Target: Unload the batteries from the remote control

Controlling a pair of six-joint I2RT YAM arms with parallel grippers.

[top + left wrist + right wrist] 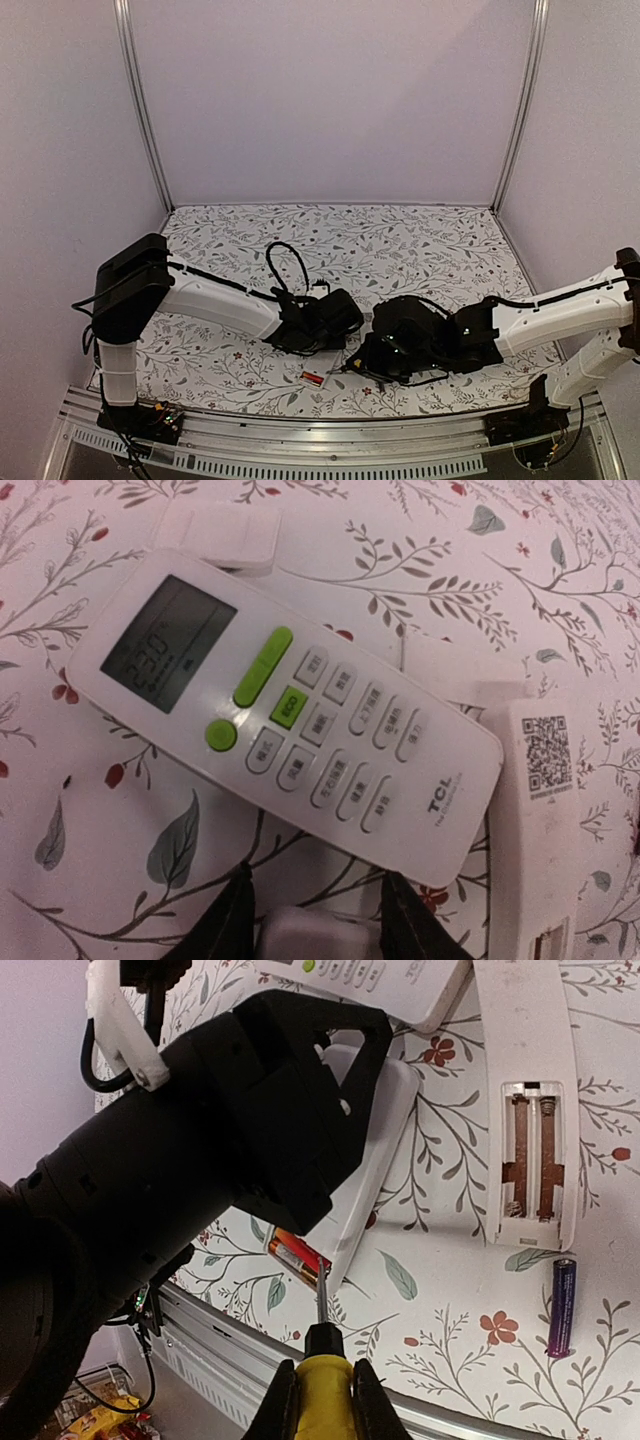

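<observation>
Yellow tool (322, 1358) tight in right claw (323, 1405), tip by red battery (293, 1256); purple battery (562, 1307) apart; left claw (315, 892) part open at white remote (310, 938).

Batteries out of one remote, bay open.
Face-down white remote (525, 1040) lies flat on the bench (450, 1290), cover off, both slots empty, contacts rusty brown. Purple battery (562, 1308) lies flat just beside its bay end, apart from it. Red/orange batteries sit in the open bay of a second white remote (385, 1130).
</observation>
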